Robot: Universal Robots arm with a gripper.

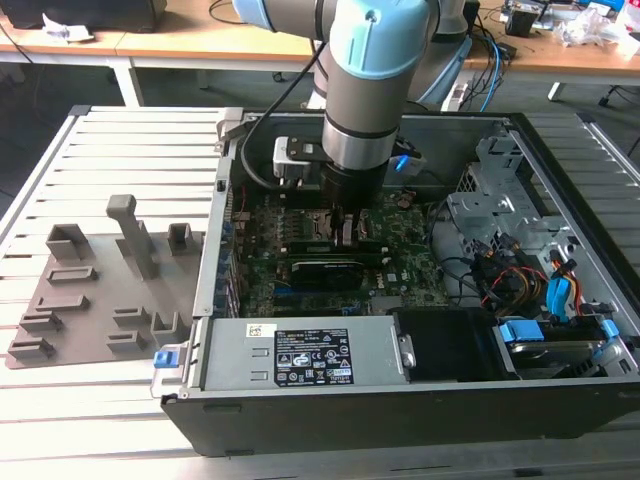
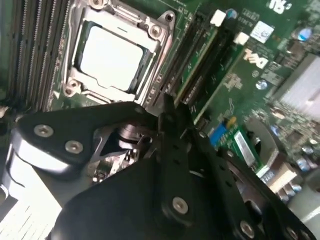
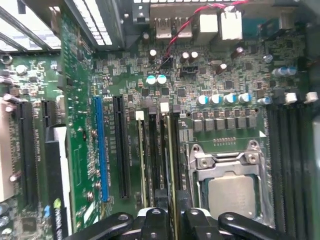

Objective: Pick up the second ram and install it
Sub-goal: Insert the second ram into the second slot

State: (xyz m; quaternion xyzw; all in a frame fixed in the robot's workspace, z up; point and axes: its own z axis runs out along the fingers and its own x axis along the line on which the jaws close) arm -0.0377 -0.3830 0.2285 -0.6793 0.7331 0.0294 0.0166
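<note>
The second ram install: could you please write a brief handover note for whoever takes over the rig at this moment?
Gripper: down inside the open case, over the ram slots beside the CPU socket; its grip cannot be told.
Second ram: upright in a slot, in line with the gripper; another stick stands in a neighbouring slot.
Done: the ram is off the bench and at its slot.
Left: whether it is fully seated cannot be told.

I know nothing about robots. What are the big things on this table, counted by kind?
Robot arm: 1
Open computer case: 1
Grey moulded tray: 1
Silver power supply box: 1
Total: 4
</note>
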